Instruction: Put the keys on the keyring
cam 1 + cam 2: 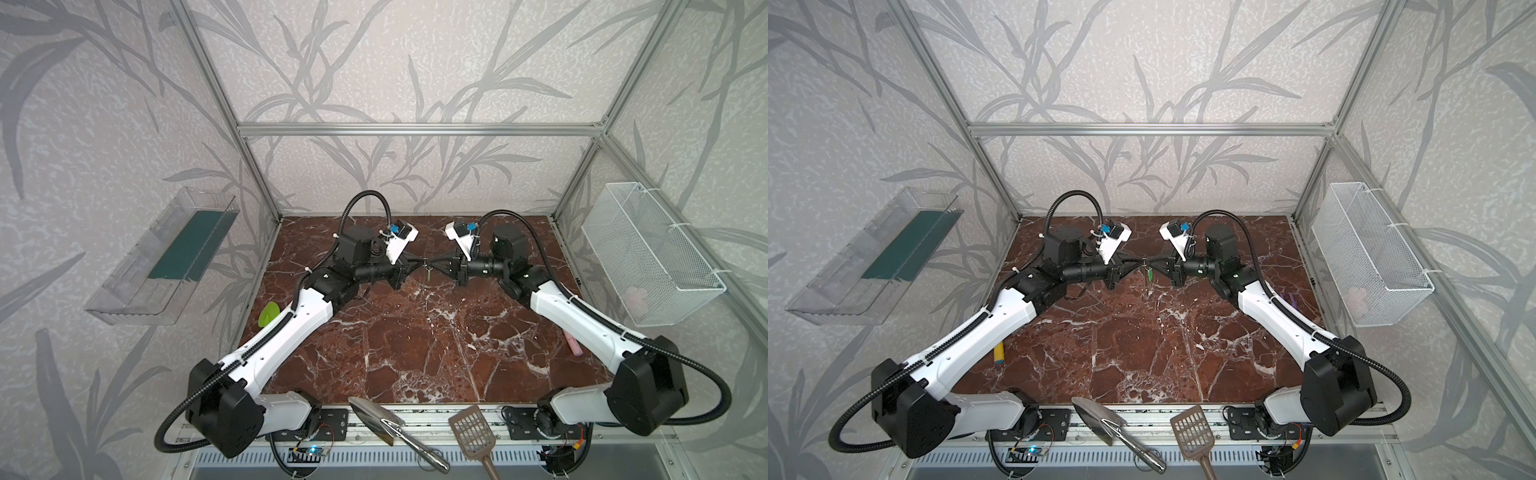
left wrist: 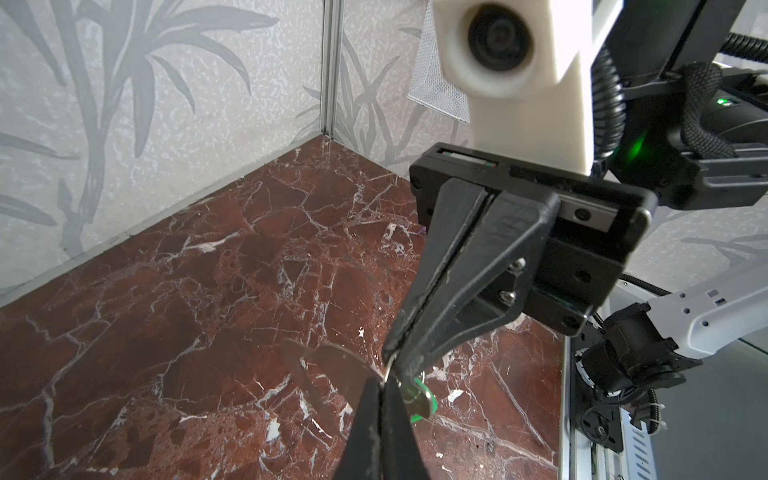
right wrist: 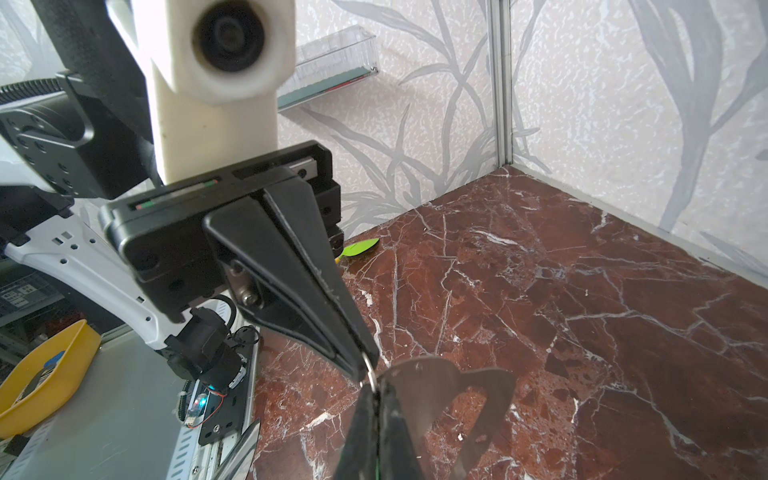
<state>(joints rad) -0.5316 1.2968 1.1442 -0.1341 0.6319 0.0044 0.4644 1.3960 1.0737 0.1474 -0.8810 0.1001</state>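
- Now both arms reach in over the far middle of the red marble table [image 1: 415, 353], tips meeting nose to nose.
- Left gripper [image 1: 419, 262] is clamped on one side of the small metal keyring [image 1: 426, 262], with its jaws pressed together.
- Right gripper [image 1: 434, 262] is clamped the same way on the opposite side of the ring. The left wrist view shows both tips pinching it [image 2: 387, 371].
- The ring is held in the air between the two tips, clear of the table.
- The key [image 1: 428, 272] with the green head hangs just below the ring. The left wrist view shows its head [image 2: 422, 400] beside the tips.
- A lime-green leaf-shaped scoop [image 1: 269, 313] lies at the left edge, well apart from the grippers.
- A metal trowel [image 1: 374, 419] and a brown slotted scoop [image 1: 473, 432] lie on the near rail.
- A white wire basket [image 1: 648, 249] hangs on the right wall.
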